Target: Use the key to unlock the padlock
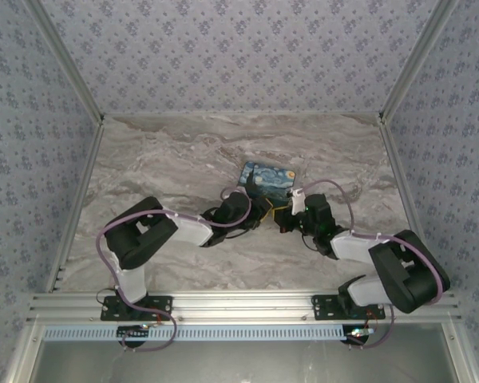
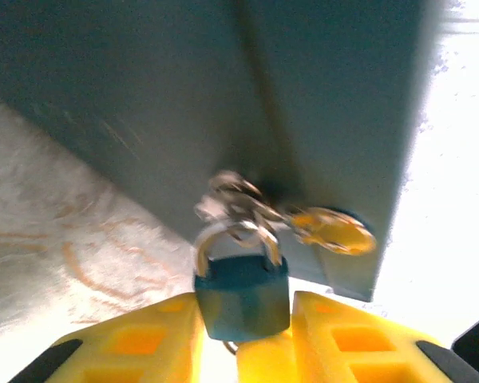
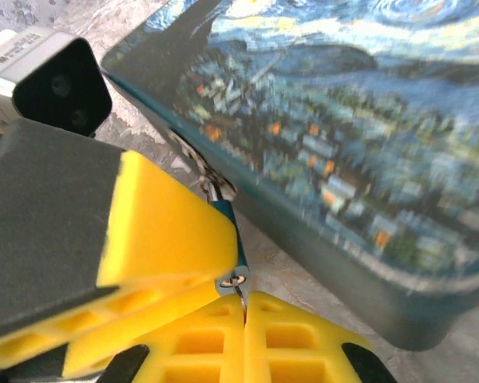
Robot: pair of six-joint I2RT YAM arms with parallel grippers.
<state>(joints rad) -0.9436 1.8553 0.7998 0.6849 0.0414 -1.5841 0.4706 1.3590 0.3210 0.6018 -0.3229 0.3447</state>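
The blue padlock (image 2: 243, 295) hangs by its thin shackle from the metal hasp on the front of the starry-night printed box (image 3: 343, 144). My left gripper (image 2: 243, 323) is opening around the padlock's body, one yellow finger at each side. In the right wrist view the padlock (image 3: 234, 239) shows edge-on, with its keyhole end facing my right gripper (image 3: 245, 319). The right gripper is shut on the thin dark key (image 3: 241, 297), whose tip is in the keyhole. In the top view both grippers meet just in front of the box (image 1: 267, 179).
The left gripper's yellow finger (image 3: 168, 231) and the left wrist camera housing (image 3: 48, 80) crowd close to the right fingers. The hasp's shiny metal reflects the yellow fingers. Marble tabletop (image 1: 176, 159) lies open around the box, inside patterned walls.
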